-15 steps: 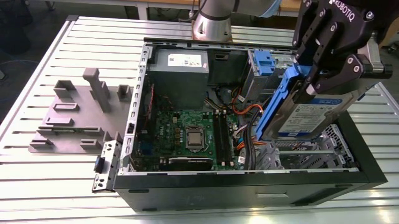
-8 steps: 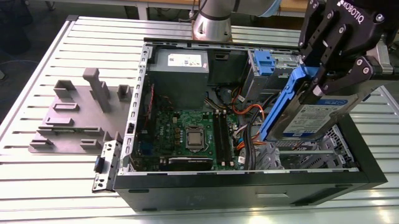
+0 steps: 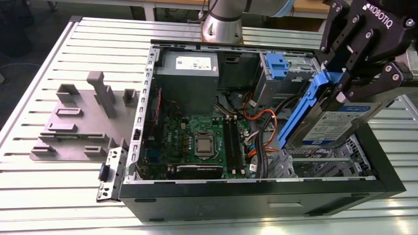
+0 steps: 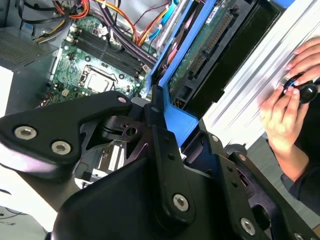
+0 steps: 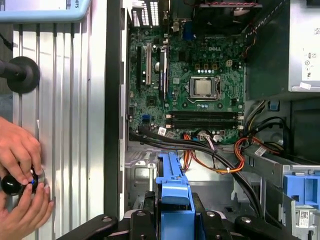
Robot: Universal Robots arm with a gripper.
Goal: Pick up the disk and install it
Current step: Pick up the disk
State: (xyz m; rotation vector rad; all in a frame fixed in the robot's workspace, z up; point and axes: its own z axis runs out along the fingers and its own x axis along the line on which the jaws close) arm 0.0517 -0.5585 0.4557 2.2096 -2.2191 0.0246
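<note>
The disk [image 3: 336, 125], a silver hard drive with a blue-and-white label in a blue carrier rail [image 3: 307, 110], hangs tilted above the open computer case [image 3: 261, 196], over its lower drive bay [image 3: 323, 164] on the exterior view's right. My gripper [image 3: 347, 95] is shut on the disk's upper end. The blue rail sits clamped between the black fingers [image 4: 160, 125] in the second wrist view, with the drive's underside [image 4: 200, 45] beyond them. In the first wrist view the rail [image 5: 172, 192] points toward the case interior, above the gripper [image 5: 172, 222].
The motherboard [image 3: 196, 142], power supply [image 3: 189, 68], orange and black cables [image 3: 261, 117] and a fixed blue latch [image 3: 277, 66] fill the case. A grey slotted holder block [image 3: 78, 122] lies on the slatted table at the exterior view's left. A person's hands [image 5: 20, 170] hold a black knob beside the case.
</note>
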